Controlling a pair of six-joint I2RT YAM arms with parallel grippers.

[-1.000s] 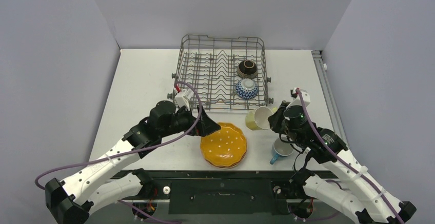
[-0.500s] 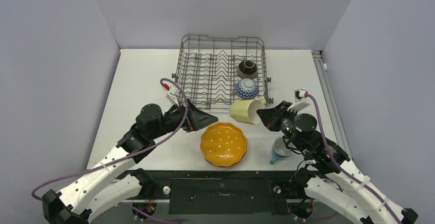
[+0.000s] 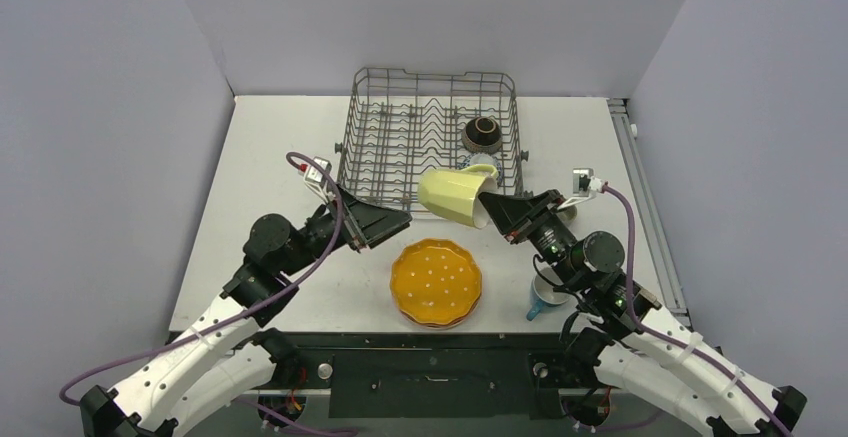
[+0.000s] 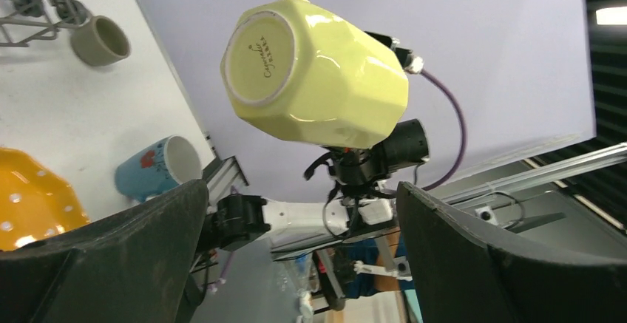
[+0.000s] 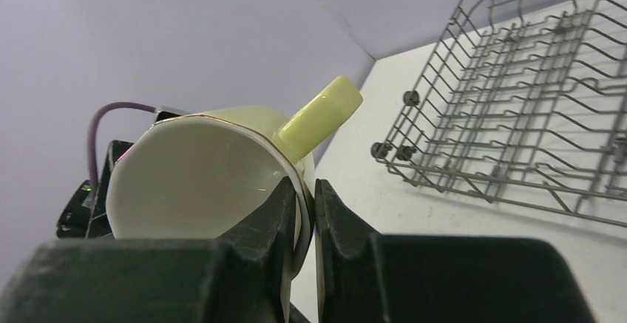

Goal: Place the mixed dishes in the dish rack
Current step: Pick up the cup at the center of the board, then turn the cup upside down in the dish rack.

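Right now the right fingers (image 5: 262, 234) are pinching the rim of the pale-yellow mug (image 3: 452, 195), holding it sideways in the air with its base pointing away from them. Facing that base, the left fingers (image 4: 510, 264) are gaping wide, gripping nothing. Just beyond the mug the dish rack (image 3: 400, 132) is standing on the desk (image 3: 280, 147), a dark brown bowl (image 3: 482, 134) sitting inside. Below both sets of fingers the orange plate (image 3: 436, 282) is lying; the blue mug (image 3: 545, 295) is sitting under the right wrist.

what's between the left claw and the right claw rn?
The pale-yellow faceted ceramic mug, in the air, its rim pinched by the shut right claw; the left claw stands open, apart from it. Clear in the top view.
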